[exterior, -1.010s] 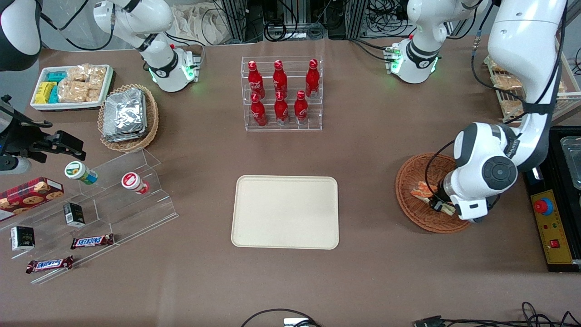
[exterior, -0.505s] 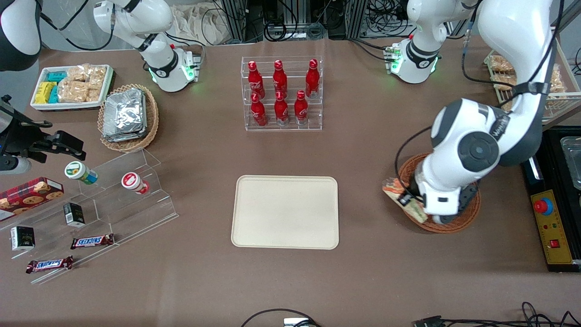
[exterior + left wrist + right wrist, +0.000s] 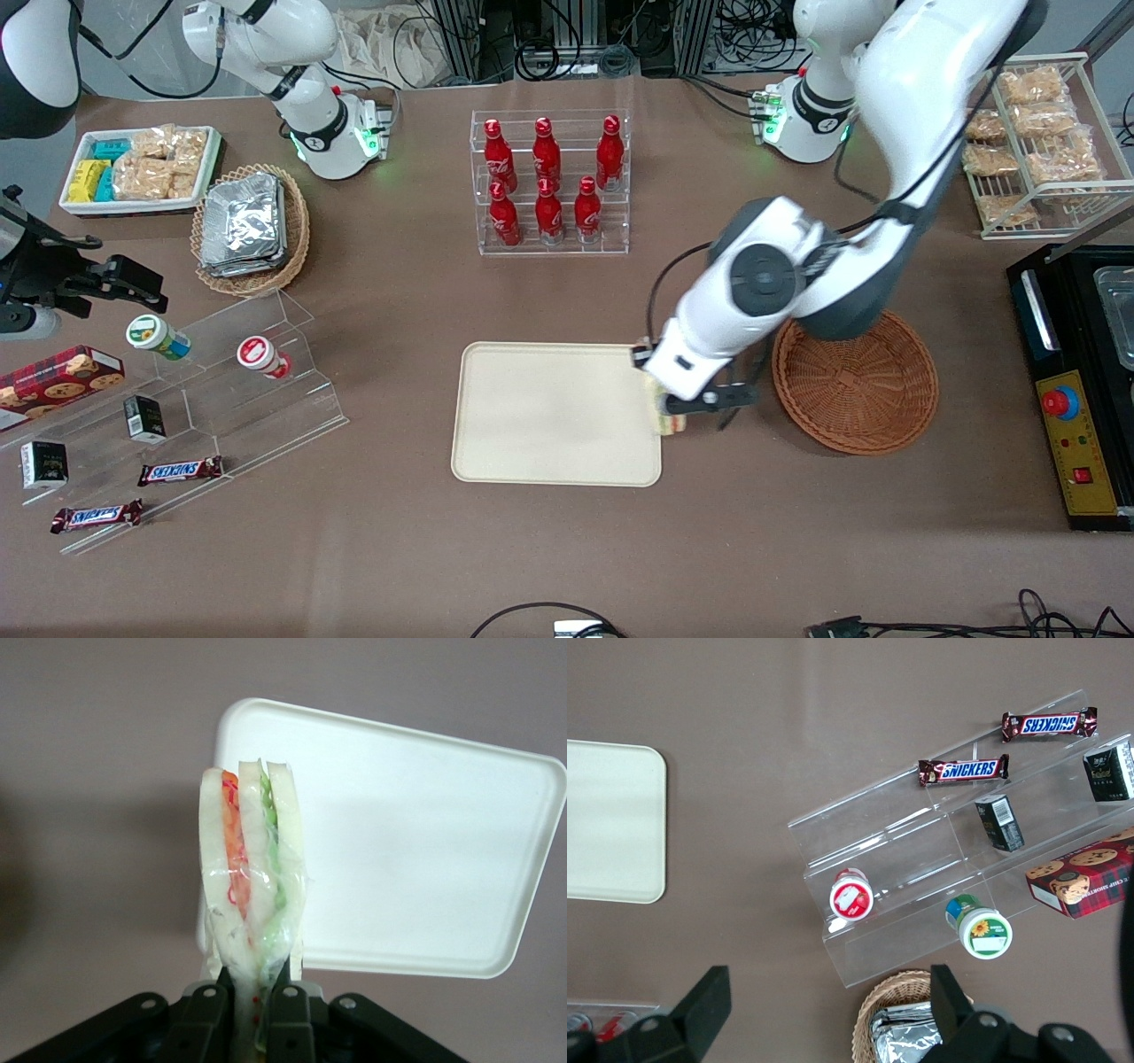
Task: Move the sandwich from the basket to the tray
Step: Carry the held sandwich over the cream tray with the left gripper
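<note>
Lifted from the basket [image 3: 855, 383], sandwich [image 3: 252, 877] now over tray [image 3: 556, 414] edge — gripper [image 3: 253, 988] jaws clamp it — Snickers [image 3: 964, 770] bars shelved

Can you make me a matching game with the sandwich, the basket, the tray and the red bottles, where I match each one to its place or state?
Things:
1. sandwich
2. basket
3. tray
4. red bottles

Places or states:
A. standing in a clear rack
B. pinched in the gripper, held over the tray's edge
C. round, woven, with nothing inside
D. flat on the table, nothing lying on it

Pairs: 1-B, 2-C, 3-D, 4-A
</note>
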Controlling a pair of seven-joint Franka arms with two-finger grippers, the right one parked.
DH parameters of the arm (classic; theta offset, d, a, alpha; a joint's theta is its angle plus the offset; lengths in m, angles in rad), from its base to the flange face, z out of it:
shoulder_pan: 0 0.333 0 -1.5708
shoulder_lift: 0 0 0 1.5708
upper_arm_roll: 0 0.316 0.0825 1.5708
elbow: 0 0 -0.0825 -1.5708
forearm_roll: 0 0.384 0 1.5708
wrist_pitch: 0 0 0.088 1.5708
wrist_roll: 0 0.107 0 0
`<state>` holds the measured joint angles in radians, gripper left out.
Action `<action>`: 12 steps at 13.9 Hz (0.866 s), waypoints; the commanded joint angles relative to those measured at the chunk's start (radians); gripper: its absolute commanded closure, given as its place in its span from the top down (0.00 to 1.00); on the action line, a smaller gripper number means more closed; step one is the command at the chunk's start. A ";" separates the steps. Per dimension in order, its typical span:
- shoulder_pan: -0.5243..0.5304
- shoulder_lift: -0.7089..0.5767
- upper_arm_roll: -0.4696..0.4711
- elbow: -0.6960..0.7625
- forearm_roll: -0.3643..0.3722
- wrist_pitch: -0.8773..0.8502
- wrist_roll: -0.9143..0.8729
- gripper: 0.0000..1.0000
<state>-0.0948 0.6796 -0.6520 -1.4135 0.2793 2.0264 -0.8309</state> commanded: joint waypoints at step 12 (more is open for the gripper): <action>-0.146 0.197 0.095 0.166 0.138 0.008 -0.014 1.00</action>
<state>-0.2323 0.8899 -0.5551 -1.2714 0.3944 2.0678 -0.8371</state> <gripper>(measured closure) 0.379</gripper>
